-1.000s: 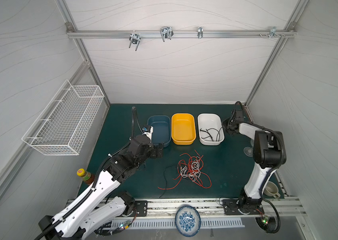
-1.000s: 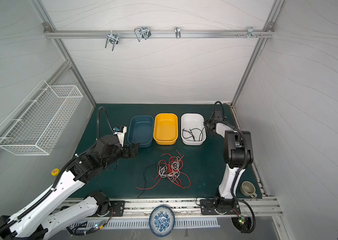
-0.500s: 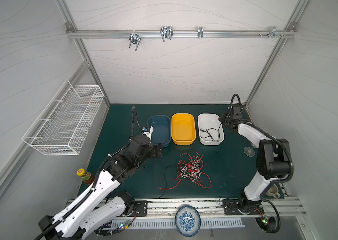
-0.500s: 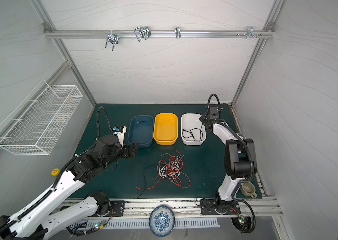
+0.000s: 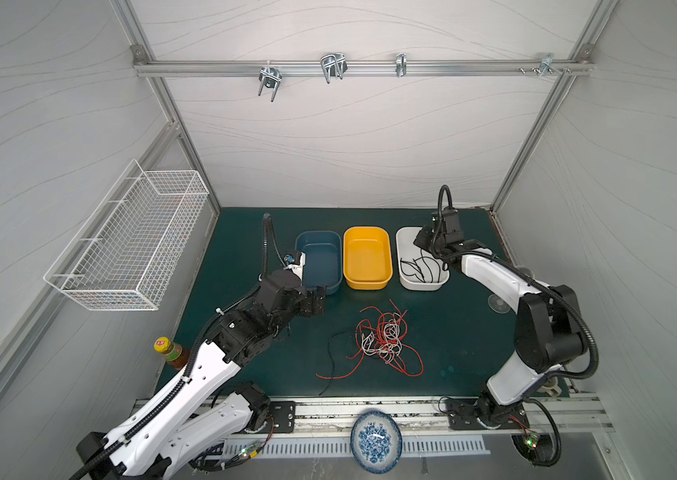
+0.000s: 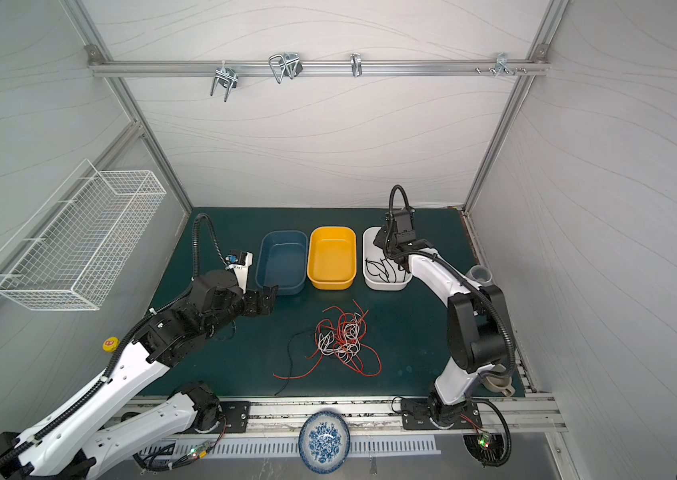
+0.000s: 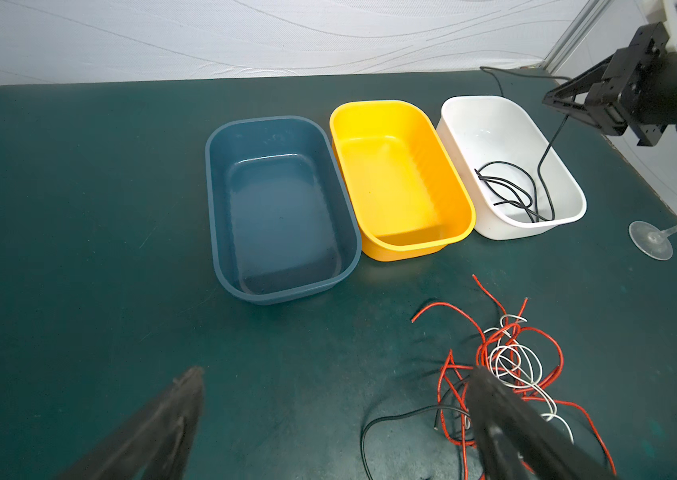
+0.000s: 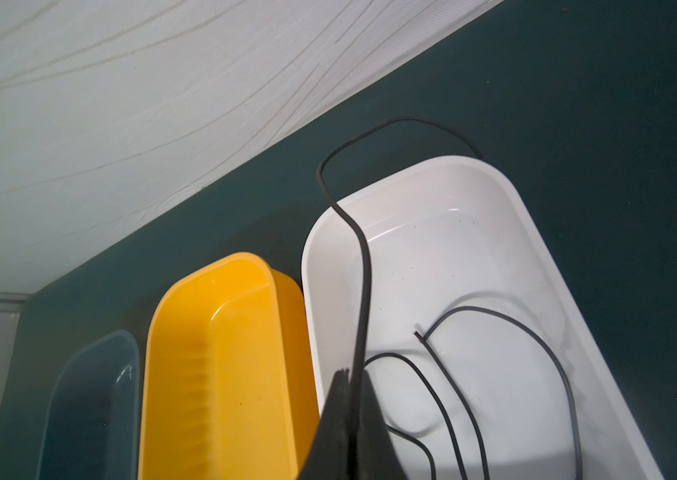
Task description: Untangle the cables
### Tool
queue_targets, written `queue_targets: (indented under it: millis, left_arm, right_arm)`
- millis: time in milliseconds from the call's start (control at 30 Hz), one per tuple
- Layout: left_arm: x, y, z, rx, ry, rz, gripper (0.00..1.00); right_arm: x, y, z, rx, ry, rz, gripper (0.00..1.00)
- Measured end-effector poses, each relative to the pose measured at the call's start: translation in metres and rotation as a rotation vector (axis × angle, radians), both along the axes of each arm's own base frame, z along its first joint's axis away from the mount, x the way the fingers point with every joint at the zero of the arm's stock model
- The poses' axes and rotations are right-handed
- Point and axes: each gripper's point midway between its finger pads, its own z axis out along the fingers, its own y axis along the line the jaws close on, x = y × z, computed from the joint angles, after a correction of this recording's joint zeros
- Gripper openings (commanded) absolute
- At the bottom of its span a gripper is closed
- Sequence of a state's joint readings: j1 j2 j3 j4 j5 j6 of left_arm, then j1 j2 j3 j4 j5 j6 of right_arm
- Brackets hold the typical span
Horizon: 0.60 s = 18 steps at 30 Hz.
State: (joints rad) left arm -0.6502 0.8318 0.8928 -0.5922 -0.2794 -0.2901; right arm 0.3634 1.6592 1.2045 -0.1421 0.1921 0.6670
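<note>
Three tubs [image 5: 368,257] stand just behind tangled cables [image 5: 382,338].

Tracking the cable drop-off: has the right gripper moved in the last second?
Yes. In a top view the right gripper has shifted left, from beside the right rim of the white bin to over its far end.

Top views look down on the whole table [image 5: 237,257]; close wrist views apparently share three bins [image 7: 390,178].
</note>
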Motion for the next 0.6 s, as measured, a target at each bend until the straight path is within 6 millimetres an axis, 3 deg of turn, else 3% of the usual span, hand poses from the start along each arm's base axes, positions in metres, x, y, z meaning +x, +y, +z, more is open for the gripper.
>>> queue_targets:
  millis: [233, 333, 433, 600]
  left_arm:
    - [0.0, 0.0, 0.0, 0.003, 0.0, 0.0, 0.99]
    - [0.0, 0.0, 0.0, 0.003, 0.0, 0.001, 0.99]
    - [0.0, 0.0, 0.0, 0.004, 0.0, 0.0, 0.99]
    - [0.001, 0.0, -0.002, 0.008, 0.004, 0.0, 0.99]
  right_arm:
    - [-0.024, 0.012, -0.032, 0.003, 0.075, 0.033, 0.0]
    - [-0.042, 0.012, -0.036, 0.019, 0.07, 0.032, 0.0]
    - [-0.055, 0.013, -0.025, 0.022, 0.04, 0.044, 0.0]
    - [-0.056, 0.02, 0.01, 0.051, -0.054, 0.074, 0.0]
